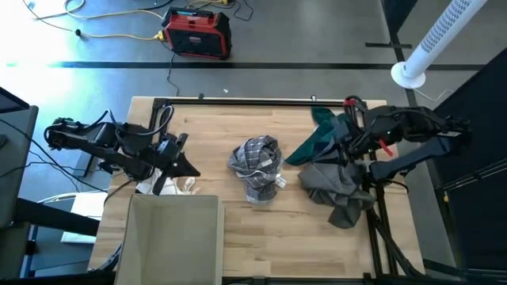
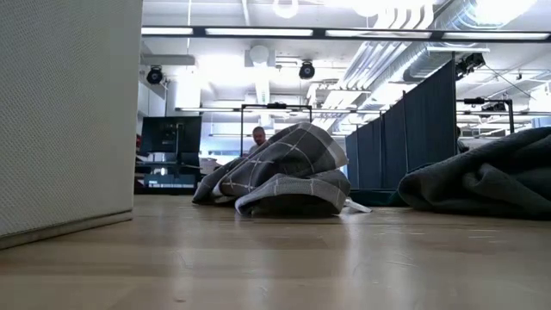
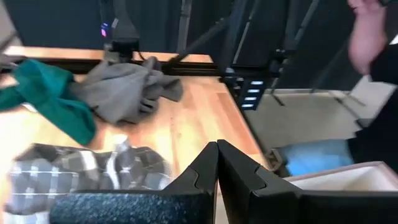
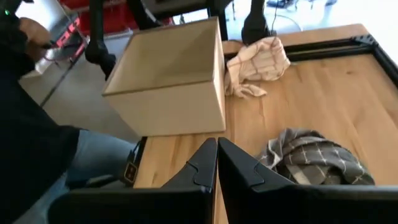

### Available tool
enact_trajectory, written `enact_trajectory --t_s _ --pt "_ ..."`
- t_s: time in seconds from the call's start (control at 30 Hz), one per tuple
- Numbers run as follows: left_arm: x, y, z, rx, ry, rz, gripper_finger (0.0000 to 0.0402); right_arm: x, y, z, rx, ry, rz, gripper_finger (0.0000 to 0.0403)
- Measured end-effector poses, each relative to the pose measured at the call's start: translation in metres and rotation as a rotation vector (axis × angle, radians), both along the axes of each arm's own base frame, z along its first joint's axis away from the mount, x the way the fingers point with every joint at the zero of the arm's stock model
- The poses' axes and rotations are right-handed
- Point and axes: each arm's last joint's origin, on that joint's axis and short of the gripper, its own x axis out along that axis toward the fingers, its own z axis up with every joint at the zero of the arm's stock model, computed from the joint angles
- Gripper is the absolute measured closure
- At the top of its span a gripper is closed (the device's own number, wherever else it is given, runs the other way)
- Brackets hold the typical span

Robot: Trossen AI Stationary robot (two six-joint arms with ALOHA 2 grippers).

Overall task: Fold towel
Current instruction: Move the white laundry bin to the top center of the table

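A crumpled grey plaid towel (image 1: 257, 165) lies in a heap at the table's middle, also seen in the low view (image 2: 284, 179). My left gripper (image 1: 192, 169) hovers shut to its left, above the table, pointing toward it (image 3: 217, 152). My right gripper (image 1: 347, 133) hovers shut at the far right, above a teal towel (image 1: 315, 141) and a plain grey towel (image 1: 341, 188), and points toward the table's left (image 4: 217, 150). Neither gripper touches any cloth.
A cream checked cloth (image 1: 170, 186) lies under my left arm, beside a tall beige box (image 1: 174, 237) at the near left. A black frame (image 1: 253, 100) runs along the far edge. A person (image 4: 31, 143) stands beyond the table's near side.
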Motion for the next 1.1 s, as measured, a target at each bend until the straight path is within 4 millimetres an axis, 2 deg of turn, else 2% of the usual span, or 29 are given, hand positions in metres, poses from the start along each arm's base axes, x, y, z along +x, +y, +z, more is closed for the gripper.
enact_trajectory --t_s 0.1,0.2,0.33,0.5,0.63,0.93,1.1 --pt "-0.001 -0.002 -0.001 -0.056 0.028 0.031 0.0394 -0.001 0.003 -0.002 -0.014 0.018 -0.009 0.0403" --pt "-0.001 -0.003 -0.009 -0.131 0.143 0.075 0.0369 0.0 0.005 -0.002 -0.067 0.006 -0.013 0.0403" --pt "0.006 -0.007 -0.018 -0.185 0.245 0.067 0.0315 0.0 0.004 -0.002 -0.138 -0.007 -0.023 0.0403" --pt "0.017 -0.017 -0.024 -0.181 0.288 -0.011 0.0237 0.0 0.002 -0.002 -0.179 -0.012 -0.043 0.0403" --pt "0.018 -0.026 -0.026 -0.174 0.311 -0.06 0.0187 0.0 0.002 -0.003 -0.213 -0.007 -0.028 0.0403" --pt "-0.009 -0.035 -0.047 -0.222 0.644 0.058 0.0183 -0.002 0.001 -0.007 -0.269 0.029 -0.031 0.0403" --pt "-0.023 -0.034 -0.056 -0.188 0.783 0.16 0.0186 -0.003 0.0 -0.009 -0.297 0.052 -0.044 0.0403"
